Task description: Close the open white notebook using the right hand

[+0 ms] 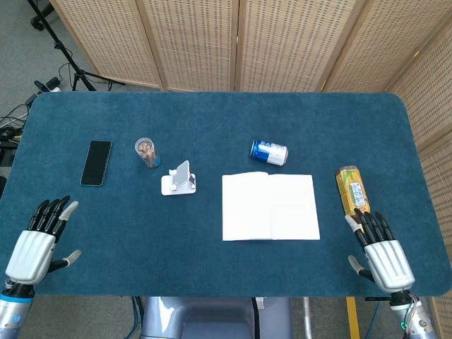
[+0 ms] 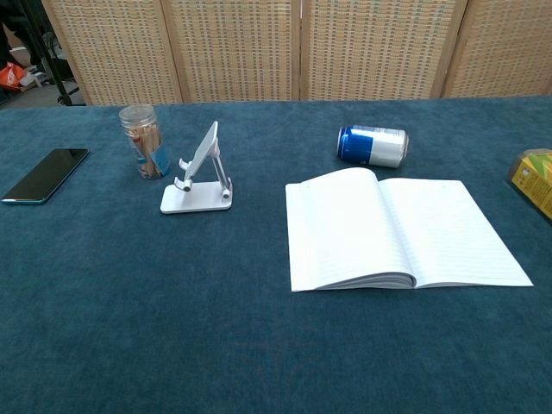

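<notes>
Right hand (image 1: 381, 256) empty, fingers apart

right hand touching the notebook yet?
No: in the head view the right hand sits at the table's near right edge, apart from the open white notebook, fingers spread and holding nothing.

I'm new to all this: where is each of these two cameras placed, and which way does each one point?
Head view: sits high, looking steeply down on the whole blue table; the left hand and right hand show at the near edge, both holding nothing.
Chest view: sits low at the near table edge, looking forward across the top toward the wicker screens; none of the robot's body shows.
Shared: the open white notebook, blue can, phone stand and black phone.
</notes>
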Action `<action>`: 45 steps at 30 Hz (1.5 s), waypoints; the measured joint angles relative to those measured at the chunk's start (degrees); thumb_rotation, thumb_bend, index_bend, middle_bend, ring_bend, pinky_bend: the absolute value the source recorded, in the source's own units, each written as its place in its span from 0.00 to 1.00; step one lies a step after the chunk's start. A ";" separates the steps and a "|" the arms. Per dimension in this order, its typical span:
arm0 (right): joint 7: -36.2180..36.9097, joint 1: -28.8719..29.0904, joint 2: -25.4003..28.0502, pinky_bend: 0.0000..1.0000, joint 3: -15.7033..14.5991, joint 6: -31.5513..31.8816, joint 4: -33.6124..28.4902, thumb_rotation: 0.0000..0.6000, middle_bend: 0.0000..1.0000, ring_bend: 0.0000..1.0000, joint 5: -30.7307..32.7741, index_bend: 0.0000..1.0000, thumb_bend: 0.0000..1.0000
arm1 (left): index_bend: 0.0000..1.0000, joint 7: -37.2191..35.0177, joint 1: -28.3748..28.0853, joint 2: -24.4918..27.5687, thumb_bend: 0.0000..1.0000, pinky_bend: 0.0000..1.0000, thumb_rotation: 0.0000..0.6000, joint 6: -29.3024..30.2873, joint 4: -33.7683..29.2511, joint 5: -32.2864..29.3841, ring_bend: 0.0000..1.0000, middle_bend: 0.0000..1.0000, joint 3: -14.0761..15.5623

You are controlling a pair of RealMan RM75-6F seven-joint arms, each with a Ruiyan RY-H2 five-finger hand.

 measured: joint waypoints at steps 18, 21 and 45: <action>-0.53 -0.13 -0.49 0.00 -0.06 0.72 -0.33 1.00 0.00 0.00 -0.71 0.00 0.34 | 0.00 0.21 0.01 -0.05 0.00 0.00 1.00 -0.05 -0.11 0.09 0.00 0.00 0.08; -0.87 0.01 -0.64 0.00 -0.05 0.62 -1.26 1.00 0.00 0.00 -0.92 0.00 0.34 | 0.00 0.25 -0.03 -0.04 0.00 0.00 1.00 -0.18 -0.14 0.06 0.00 0.00 0.09; -19.52 5.75 -15.32 0.00 5.27 -9.57 -11.93 1.00 0.00 0.00 8.30 0.00 0.34 | 0.00 -2.58 0.14 1.02 0.00 0.00 1.00 0.53 -0.21 0.19 0.00 0.00 0.09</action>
